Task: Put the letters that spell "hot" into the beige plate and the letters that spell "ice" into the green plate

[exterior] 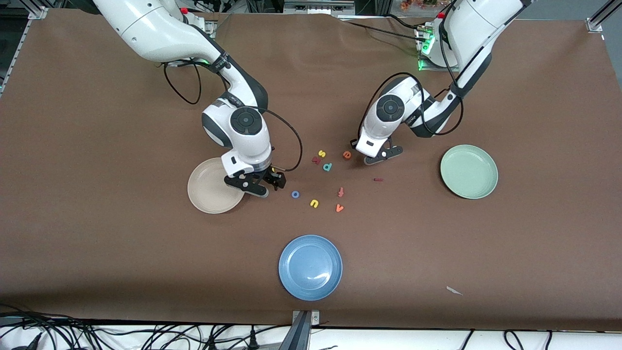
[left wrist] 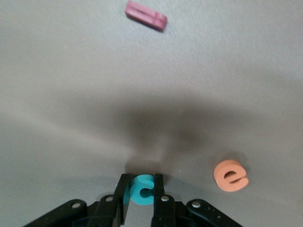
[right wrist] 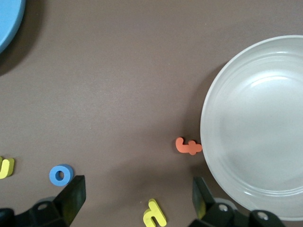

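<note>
Brown surface in front of you, three plates spread across it. Your left gripper (exterior: 379, 158) is down at the surface among the letters, and its fingers (left wrist: 122, 196) are pressed against both sides of the teal c (left wrist: 142, 189), so that one is gripped. The orange e (left wrist: 230, 176) lies just beside it, and the dark red i (exterior: 378, 180) sits a little nearer the front camera, toward the green plate (exterior: 469, 171). That plate is well apart from the gripper, at the left arm's end.

Your right gripper (exterior: 271, 187) hangs over the surface at the edge of the beige plate (exterior: 210, 192), fingers spread wide, gripping nothing. The yellow h (right wrist: 155, 218) lies on the surface below, between those open fingers. The blue o (exterior: 295, 194) is close by, and a small orange letter (right wrist: 188, 146) touches the beige plate's rim. The blue plate (exterior: 310, 266) sits nearest the front camera.
</note>
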Tool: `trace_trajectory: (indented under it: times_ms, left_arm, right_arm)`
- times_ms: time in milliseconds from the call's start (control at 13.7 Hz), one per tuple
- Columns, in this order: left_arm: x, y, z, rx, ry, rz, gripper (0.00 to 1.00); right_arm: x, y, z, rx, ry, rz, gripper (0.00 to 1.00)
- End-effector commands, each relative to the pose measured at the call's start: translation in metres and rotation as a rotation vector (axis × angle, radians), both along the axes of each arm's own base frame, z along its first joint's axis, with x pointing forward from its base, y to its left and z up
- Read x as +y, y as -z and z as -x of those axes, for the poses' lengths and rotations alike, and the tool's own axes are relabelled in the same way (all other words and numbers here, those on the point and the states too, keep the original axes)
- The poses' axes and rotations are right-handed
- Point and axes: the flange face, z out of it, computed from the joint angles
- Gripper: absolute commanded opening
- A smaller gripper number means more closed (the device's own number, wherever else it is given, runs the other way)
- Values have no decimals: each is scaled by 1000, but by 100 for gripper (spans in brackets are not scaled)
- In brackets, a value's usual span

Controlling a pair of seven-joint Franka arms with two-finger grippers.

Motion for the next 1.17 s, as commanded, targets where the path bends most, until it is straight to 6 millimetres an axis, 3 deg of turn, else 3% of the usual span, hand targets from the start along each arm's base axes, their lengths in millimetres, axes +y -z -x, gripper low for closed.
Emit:
trace_trajectory:
  times_ms: [0,146,292,365,658,950,1096]
  left_arm:
    - [-1,-28,-30,14,-6,-61,5]
    - [8,-46,-50,34,-23,-98,5]
    - [32,-61,-68,45,-13,-79,1]
    - [48,-73,-77,46,-6,-44,0]
    - [128,-106,-104,87,78,32,0]
    - [208,-110,-121,101,183,70,0]
    - [238,-102,-125,99,246,63,0]
  right_arm:
    - [-1,-5,4,-5,-15,11,100]
    - [0,-5,3,-4,-16,6,100]
    - [5,-5,6,-3,-8,-2,100]
    - [16,-7,13,1,-11,-17,100]
    - [24,-11,19,10,-105,-21,100]
    - [4,-12,7,25,-303,-24,100]
    - [-6,-6,0,38,-430,-17,100]
